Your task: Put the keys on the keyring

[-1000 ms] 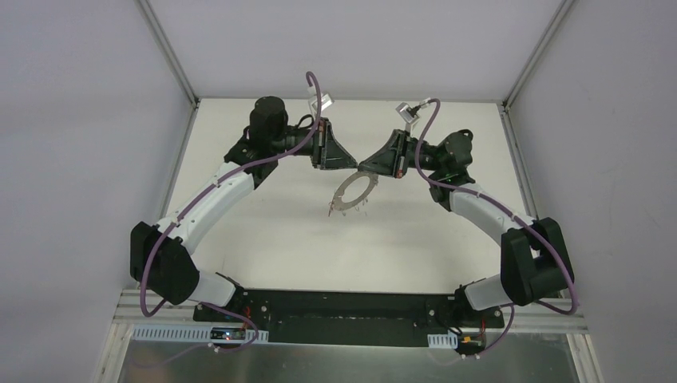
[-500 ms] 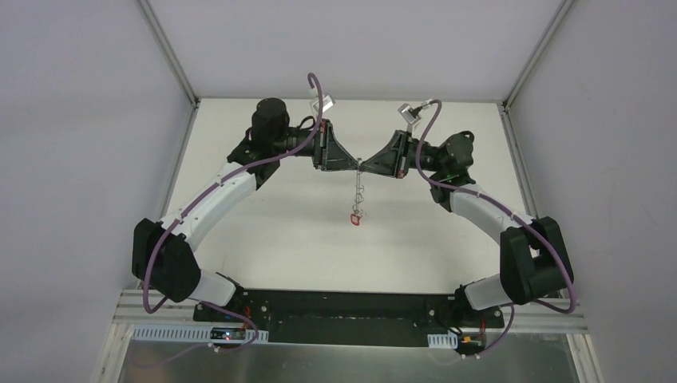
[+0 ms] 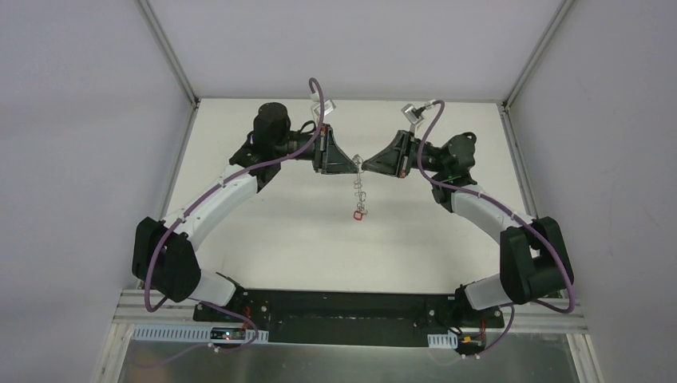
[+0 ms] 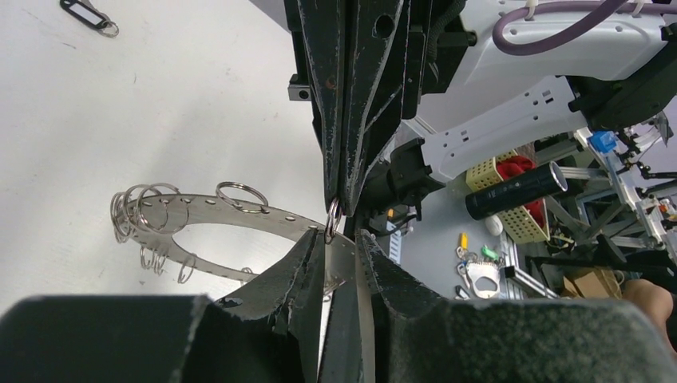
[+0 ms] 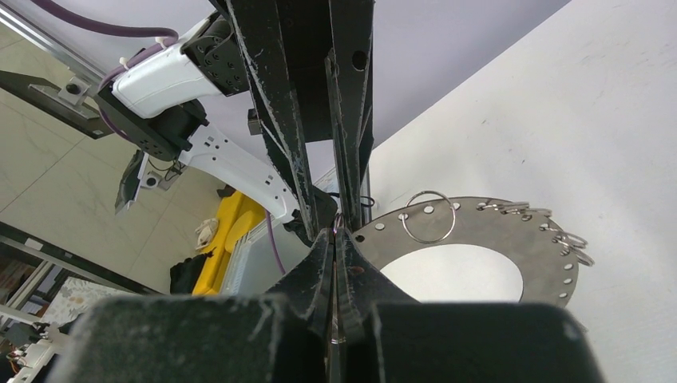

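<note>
The keyring (image 3: 360, 190), a flat grey plate rimmed with wire loops, hangs edge-on in the air between both grippers. A red-headed key (image 3: 360, 214) dangles at its lower end. My left gripper (image 3: 354, 163) is almost shut on the plate's edge, which runs between its fingers (image 4: 307, 263). My right gripper (image 3: 366, 163) faces it tip to tip, shut on a small wire loop (image 4: 333, 218) at the rim. The plate (image 5: 487, 231) hangs down below the fingertips. A black-headed key (image 4: 84, 14) lies on the table.
The white table (image 3: 271, 231) is boxed in by grey walls and aluminium corner posts (image 3: 169, 56). The arms' black base bar (image 3: 343, 307) runs along the near edge. Both arms arch inward and meet above the table's far half.
A second ago the keyring faced the camera, tilted in the right gripper. It has swung edge-on, the left gripper has closed in on it, and both sank slightly.
</note>
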Tool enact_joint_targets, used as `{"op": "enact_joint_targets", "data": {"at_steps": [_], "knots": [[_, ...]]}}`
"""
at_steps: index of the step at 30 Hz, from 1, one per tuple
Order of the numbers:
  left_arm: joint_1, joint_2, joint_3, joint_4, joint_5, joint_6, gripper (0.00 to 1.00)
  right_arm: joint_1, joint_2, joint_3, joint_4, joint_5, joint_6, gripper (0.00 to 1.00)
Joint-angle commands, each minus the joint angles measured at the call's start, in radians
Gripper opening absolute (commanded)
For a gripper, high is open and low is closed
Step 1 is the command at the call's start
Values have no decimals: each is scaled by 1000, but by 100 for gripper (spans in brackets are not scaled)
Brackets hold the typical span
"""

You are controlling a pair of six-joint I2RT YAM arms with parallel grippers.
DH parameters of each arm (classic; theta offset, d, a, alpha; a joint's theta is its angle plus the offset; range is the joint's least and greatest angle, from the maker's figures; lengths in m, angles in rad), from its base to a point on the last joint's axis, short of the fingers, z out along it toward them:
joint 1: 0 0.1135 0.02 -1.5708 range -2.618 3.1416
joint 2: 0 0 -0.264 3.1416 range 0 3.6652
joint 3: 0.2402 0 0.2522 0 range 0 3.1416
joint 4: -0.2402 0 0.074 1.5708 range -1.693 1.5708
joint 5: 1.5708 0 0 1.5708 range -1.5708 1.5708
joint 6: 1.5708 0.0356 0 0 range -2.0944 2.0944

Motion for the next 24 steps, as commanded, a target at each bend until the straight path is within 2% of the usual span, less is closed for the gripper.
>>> {"op": "enact_joint_targets", "data": {"at_steps": [1,14,20,22,24], "knots": [[-3,0,11,100,36,-44,20,-5,-14,3,84,11,10,0],[-12,11,16,111,40,-58,12,-5,-8,0,96,18,12,0],[-14,4,17,103,46,-48,0,-5,-8,-10,80,20,-21,0],[-14,-2,28,63,46,-16,0,-6,-10,-15,61,18,-52,0],[-14,-12,60,-50,37,71,0,-5,-17,-21,25,10,-98,0]]}}
